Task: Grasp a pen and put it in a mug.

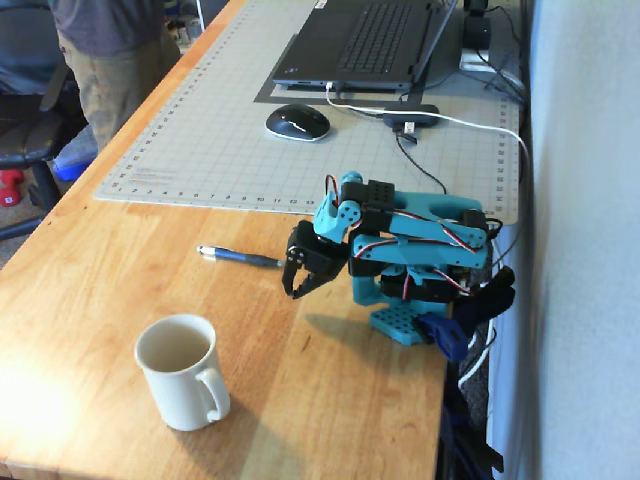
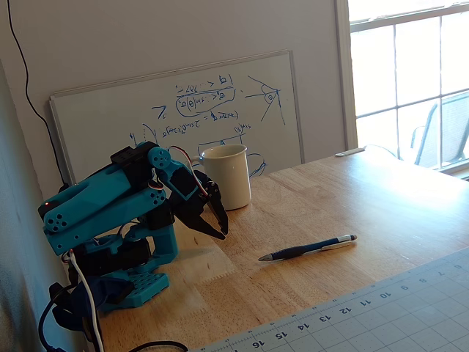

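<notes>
The pen (image 1: pixel 238 256) lies flat on the wooden table, dark blue barrel with a silver end pointing left in a fixed view; it also shows as the pen (image 2: pixel 308 248). The cream-white mug (image 1: pixel 182 372) stands upright near the table's front, handle toward the lower right; the mug (image 2: pixel 227 174) stands before a whiteboard. My gripper (image 1: pixel 299 291) hangs from the folded blue arm, fingertips down just above the wood, right of the pen's tip and apart from it. In the other fixed view the gripper (image 2: pixel 221 232) has its black fingers nearly together with nothing between them.
A grey cutting mat (image 1: pixel 230 130) covers the far table, carrying a laptop (image 1: pixel 360 45), a mouse (image 1: pixel 297 122) and cables. A whiteboard (image 2: pixel 176 110) leans on the wall behind the mug. A person (image 1: pixel 105 50) stands at the table's left edge. The arm's base (image 1: pixel 410 320) sits at the right edge.
</notes>
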### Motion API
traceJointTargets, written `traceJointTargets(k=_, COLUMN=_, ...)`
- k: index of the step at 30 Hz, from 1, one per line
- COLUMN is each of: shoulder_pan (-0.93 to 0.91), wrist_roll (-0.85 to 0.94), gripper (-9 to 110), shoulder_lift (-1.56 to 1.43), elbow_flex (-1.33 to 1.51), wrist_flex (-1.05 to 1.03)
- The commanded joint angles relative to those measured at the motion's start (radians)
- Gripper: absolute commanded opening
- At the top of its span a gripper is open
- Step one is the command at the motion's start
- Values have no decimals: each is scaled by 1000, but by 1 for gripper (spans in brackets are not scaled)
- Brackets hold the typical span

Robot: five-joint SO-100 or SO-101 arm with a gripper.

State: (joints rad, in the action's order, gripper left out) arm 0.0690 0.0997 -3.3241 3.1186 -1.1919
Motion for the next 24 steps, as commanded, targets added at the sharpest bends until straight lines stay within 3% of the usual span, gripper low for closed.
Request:
traceJointTargets(k=1, shoulder_pan=3, wrist_roll=0, gripper=1, shoulder_lift=-29, elbow_flex=-11, wrist_flex=8)
traceJointTargets(k=17, shoulder_pan=-9, wrist_roll=-20, gripper=1, shoulder_lift=-23, elbow_flex=-51, wrist_flex=15)
traceJointTargets(k=24, shoulder_pan=-11, wrist_roll=-373, gripper=1, shoulder_lift=112, elbow_flex=-183, wrist_flex=18)
